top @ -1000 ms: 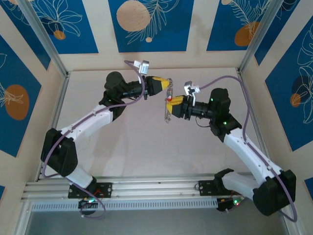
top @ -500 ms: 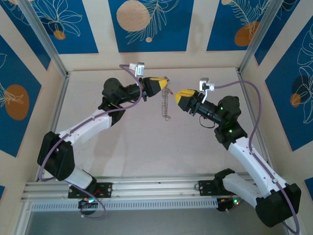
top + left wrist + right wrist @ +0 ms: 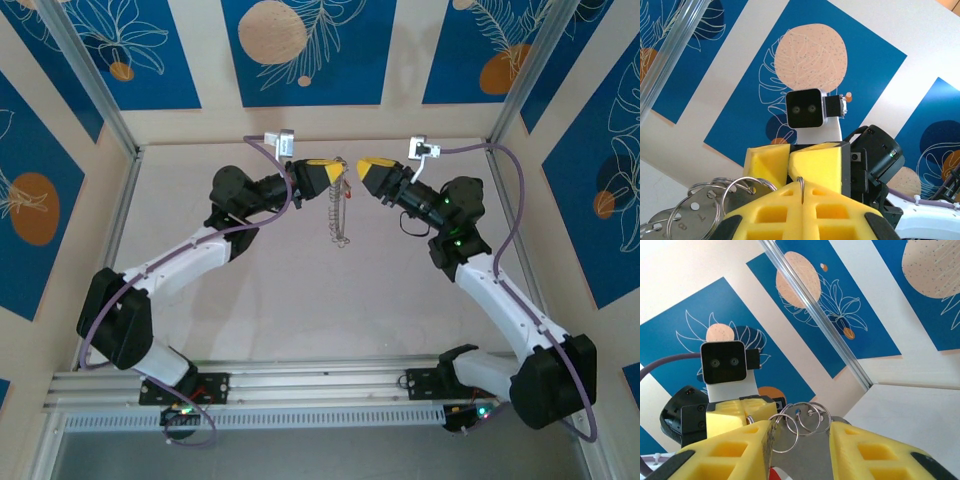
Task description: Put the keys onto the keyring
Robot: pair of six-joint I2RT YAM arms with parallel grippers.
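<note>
The left gripper (image 3: 338, 173) hovers over the far middle of the tabletop (image 3: 250, 290), pointing right, and is clenched on the keyring (image 3: 340, 214). In its wrist view a thin wire of the ring comes up through the seam between its pressed-together yellow fingers (image 3: 765, 215). From there the keyring hangs as a long narrow loop, running towards the near side in the top view. In the left wrist view several small wire rings (image 3: 715, 192) and round metal tags (image 3: 685, 220) bunch at the gripper's left.

Close beside the keyring on the right, the right gripper (image 3: 363, 166) points left, nearly tip to tip with the left one. Its yellow fingers (image 3: 875, 452) stand partly apart. Through that gap, beyond the fingers, shows the key (image 3: 771, 472), a red bit low down with a thin pale stem rising from it. The fingers do not pinch the key.
</note>
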